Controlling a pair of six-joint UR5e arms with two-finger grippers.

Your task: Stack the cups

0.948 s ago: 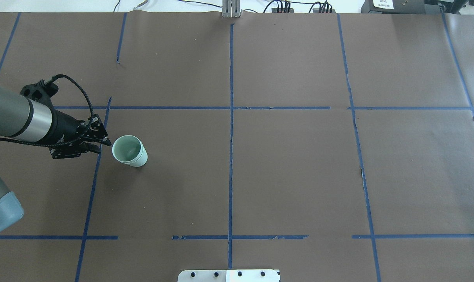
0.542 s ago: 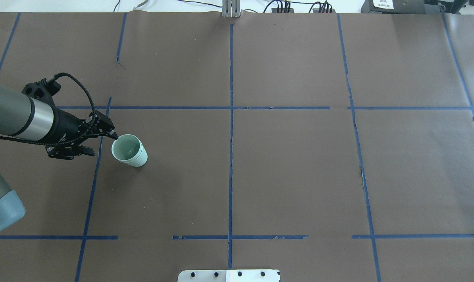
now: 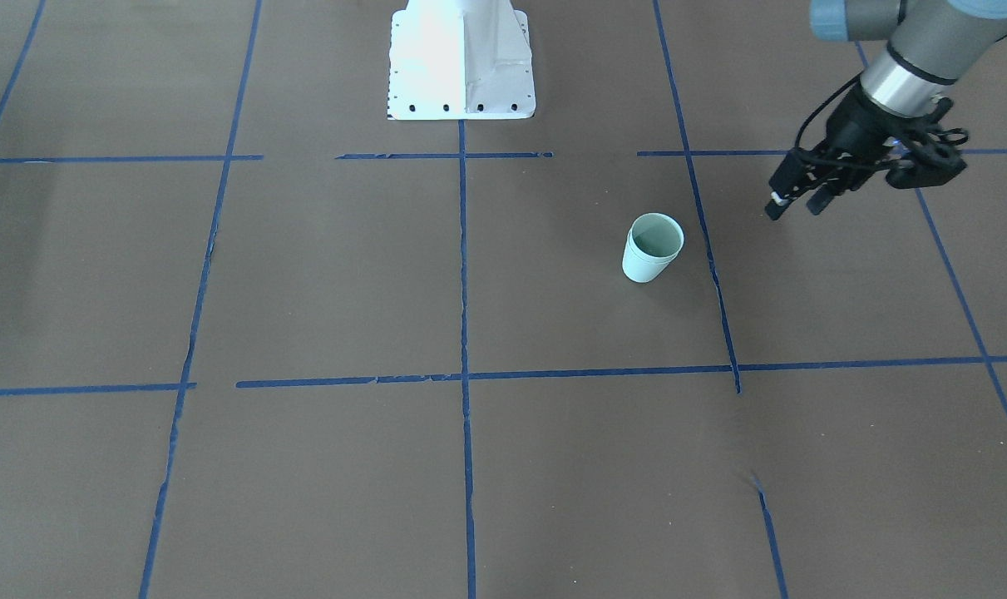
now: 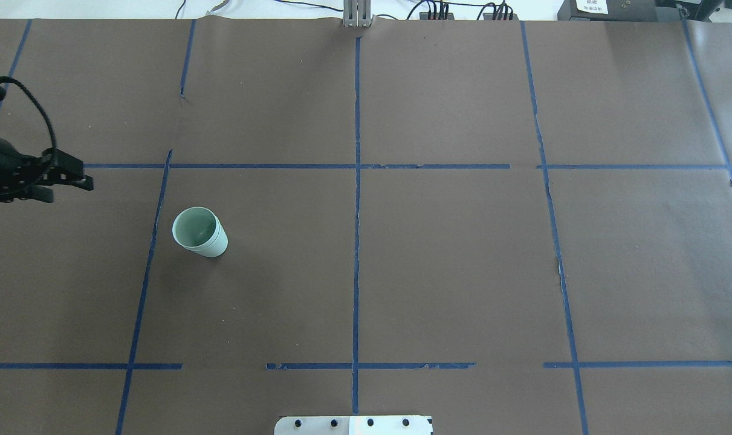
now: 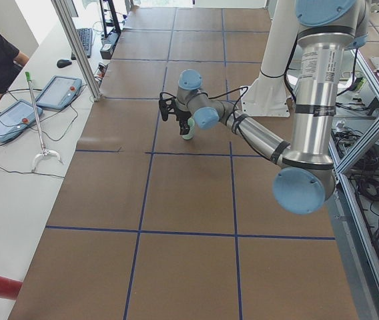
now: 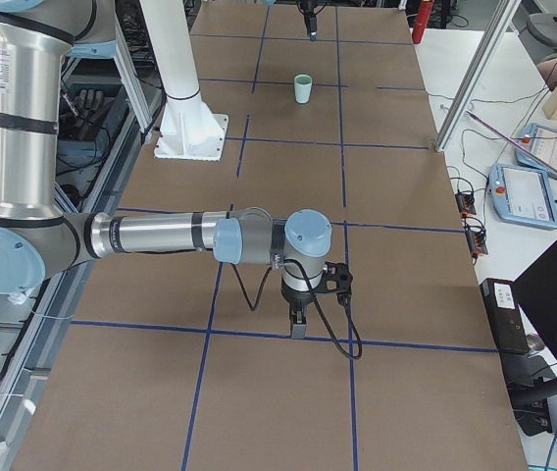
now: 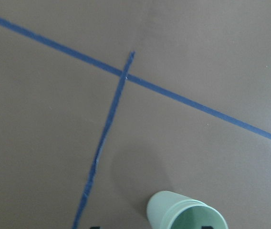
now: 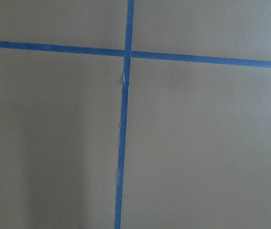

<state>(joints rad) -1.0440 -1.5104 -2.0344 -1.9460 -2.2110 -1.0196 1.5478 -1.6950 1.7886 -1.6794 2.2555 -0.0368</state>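
Note:
The cups stand upright as one pale mint-green stack on the brown table, left of centre. A second rim line under the lip shows one nested in the other. The stack also shows in the front-facing view, the right side view and the left wrist view. My left gripper is open and empty. It hovers to the left of the stack and apart from it, as the front-facing view also shows. My right gripper shows only in the right side view, high over bare table. It is open.
Blue tape lines divide the brown paper into squares. The white robot base plate sits at the table's near middle edge. Tablets and a person are on the side bench beyond a metal post.
My left gripper has drawn back from the rim of the cups, to the left and farther up the table. The stack has stayed where it was.

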